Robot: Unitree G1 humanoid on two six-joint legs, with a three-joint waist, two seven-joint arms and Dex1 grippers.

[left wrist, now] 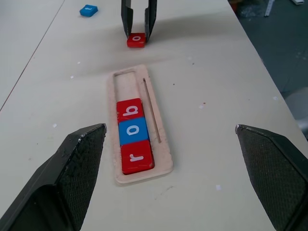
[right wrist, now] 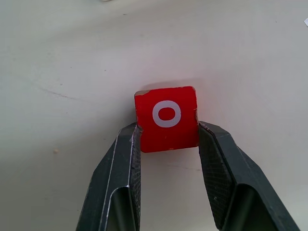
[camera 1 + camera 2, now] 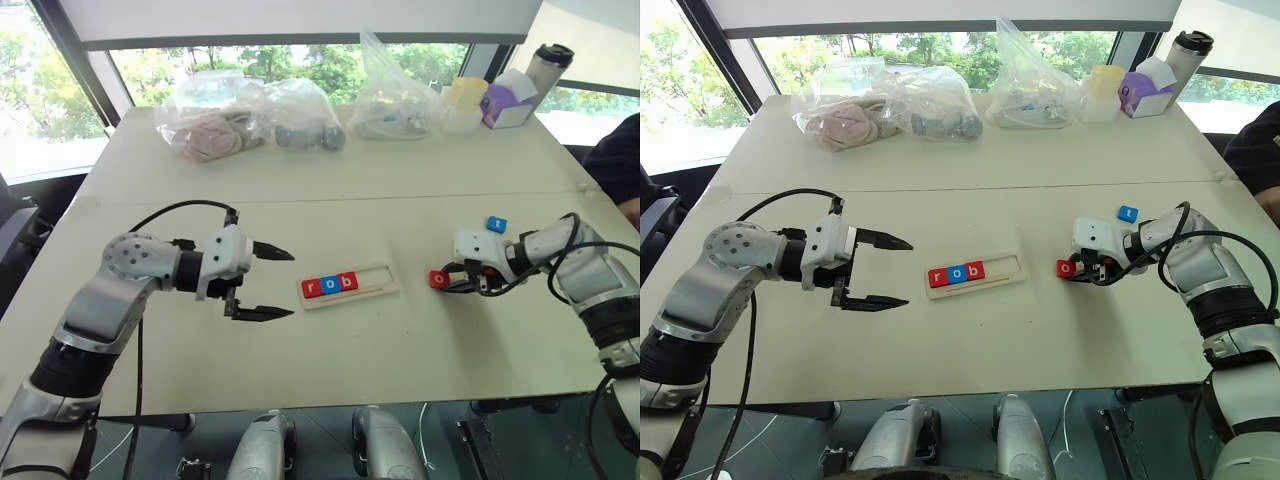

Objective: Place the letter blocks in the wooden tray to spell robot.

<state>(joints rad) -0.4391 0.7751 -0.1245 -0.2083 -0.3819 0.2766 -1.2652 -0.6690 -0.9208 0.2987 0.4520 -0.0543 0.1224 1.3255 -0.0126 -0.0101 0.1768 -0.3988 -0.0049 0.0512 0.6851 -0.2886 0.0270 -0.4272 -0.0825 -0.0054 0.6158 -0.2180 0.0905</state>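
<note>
Nearest the camera, at the left, the left gripper point(image 3: 268, 282) hangs just above the table point(image 3: 330, 180) with its two black fingers spread as wide as they go, nothing between them. It points rightward at the wooden tray point(image 3: 384, 283), which lies a short way beyond the fingertips, not touching them.

Tray contents: three letter blocks sit side by side in the groove, filling its left part. They read, in order, red "r" point(image 1: 137, 159), blue "o" point(image 1: 134, 131), red "b" point(image 1: 129, 110). The right part of the groove is bare wood.

To the right of the tray, apart from it, the red "o" block point(image 2: 166, 119) lies flat on the table. The right gripper point(image 2: 168, 137) is angled down onto it, and its fingers are closed against the block's two opposite sides; the block's near half sits between the tips, its far half projects beyond them. The block appears to rest on the table surface.

A blue "t" block point(image 3: 497, 224) lies loose on the table just behind the right gripper's wrist.

Far edge of the table, left to right: three clear plastic bags point(image 3: 300, 115) holding mixed items that cannot be made out, a yellow container point(image 3: 466, 94), a purple and white box point(image 3: 510, 102), and a steel tumbler point(image 3: 549, 68).
</note>
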